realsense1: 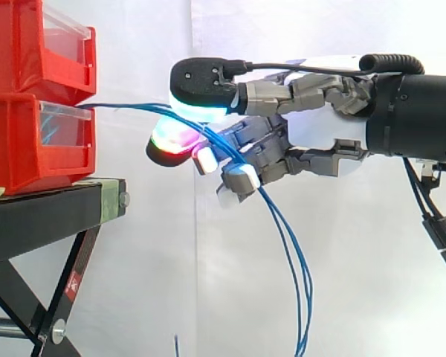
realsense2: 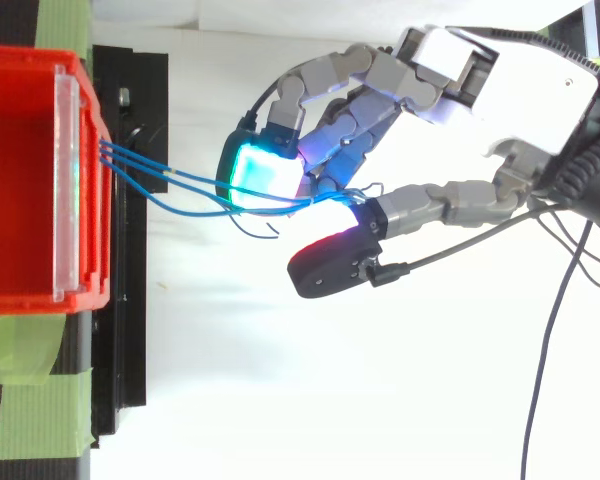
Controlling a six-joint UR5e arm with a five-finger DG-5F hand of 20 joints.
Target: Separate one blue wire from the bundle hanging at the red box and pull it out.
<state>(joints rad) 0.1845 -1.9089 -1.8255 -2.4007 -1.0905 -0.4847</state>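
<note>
Several thin blue wires (realsense2: 130,165) leave the front of the lower red bin (realsense1: 30,141) and run right into my hand (realsense1: 320,134). The fingers are curled, and the wires pass between a black pad glowing cyan (realsense1: 201,93) and the pads under it, one glowing red and green (realsense1: 171,145). In the top view the strands converge where the thumb meets the fingers. Past the hand the wires hang down in long loops (realsense1: 286,242). I cannot tell whether a single strand is apart from the others.
A second red bin (realsense1: 30,44) is stacked on the lower one. Both rest on a black stand (realsense1: 44,216) with green tape (realsense2: 40,400) on it. A white curtain hangs behind. A short blue wire end (realsense1: 176,346) pokes up at the bottom.
</note>
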